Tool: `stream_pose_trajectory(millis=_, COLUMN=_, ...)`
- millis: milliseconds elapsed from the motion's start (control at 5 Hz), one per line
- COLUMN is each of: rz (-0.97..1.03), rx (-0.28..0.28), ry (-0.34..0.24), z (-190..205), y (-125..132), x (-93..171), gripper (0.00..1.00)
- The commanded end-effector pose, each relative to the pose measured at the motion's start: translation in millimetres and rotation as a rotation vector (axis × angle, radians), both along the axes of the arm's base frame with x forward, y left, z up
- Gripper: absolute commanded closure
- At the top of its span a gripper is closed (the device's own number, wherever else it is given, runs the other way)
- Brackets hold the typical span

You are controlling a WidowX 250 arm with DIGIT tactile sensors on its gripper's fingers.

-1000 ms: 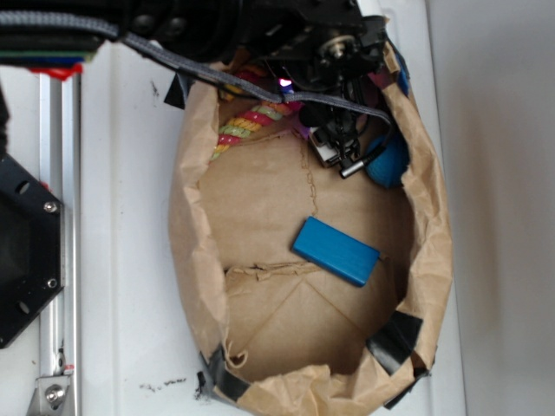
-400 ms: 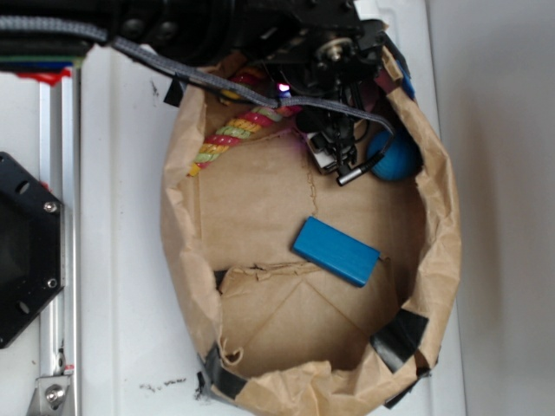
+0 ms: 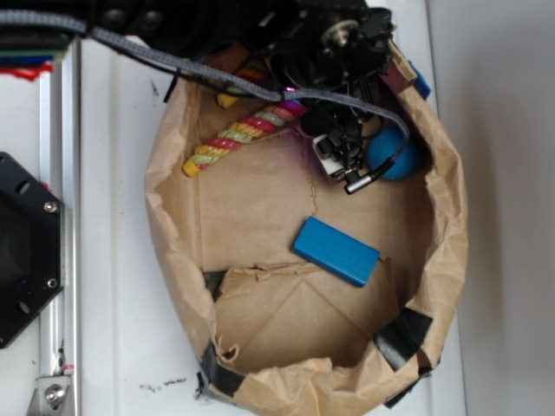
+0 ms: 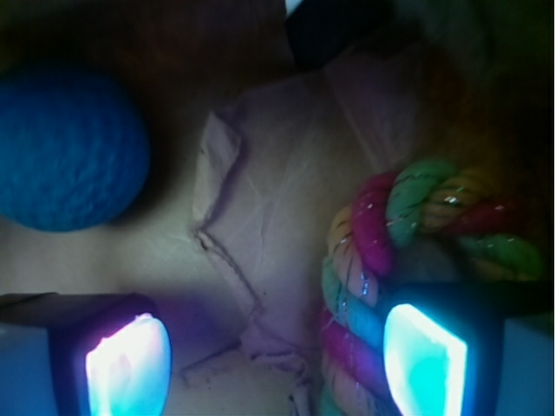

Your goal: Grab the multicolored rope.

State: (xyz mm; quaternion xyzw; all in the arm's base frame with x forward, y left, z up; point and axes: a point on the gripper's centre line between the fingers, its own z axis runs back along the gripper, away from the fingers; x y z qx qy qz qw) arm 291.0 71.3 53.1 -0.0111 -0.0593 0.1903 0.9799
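1. Reviewing progress: the grasp had not been made. The gripper [image 4: 276,360] stood with its jaws wide apart, and nothing was held between them.

2. The multicolored rope [image 3: 238,134] lay inside the brown paper bag [image 3: 173,225], in the upper part of the exterior view. One end pointed toward the bag's left wall; the rope's bend ran under the arm and was hidden there.

3. In the wrist view, the bend of the multicolored rope [image 4: 390,234] lay against the right lit fingertip [image 4: 425,360]. The rope appeared partly in front of that pad rather than centred in the gap. Whether the pad touched the rope could not be told.

4. The left fingertip [image 4: 128,364] stood over bare paper, well clear of the rope.

5. A blue ball [image 4: 65,147] sat at the upper left of the wrist view, apart from the rope and outside the jaws. A blue block [image 3: 336,251] lay near the middle of the bag, well apart from the gripper [image 3: 347,165].

6. Judged status: approach largely complete; alignment incomplete.

7. Remaining, by judgement: shift the gripper sideways toward the rope so that the strand sits between both pads, lower if needed, close, then lift.

8. Risk, by judgement: closing from the present offset might pinch only the rope's edge or push it aside.
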Motion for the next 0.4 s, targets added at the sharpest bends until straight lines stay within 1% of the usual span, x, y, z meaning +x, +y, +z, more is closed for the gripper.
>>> stream_pose_trajectory(millis=0, rz=0.018, rx=0.034, ry=-0.054, z=14.5, y=11.5, x=10.8, gripper=0.0)
stream_pose_trajectory(millis=200, rz=0.027, rx=0.038, ry=-0.052, z=14.0, y=13.3, x=12.7, gripper=0.0)
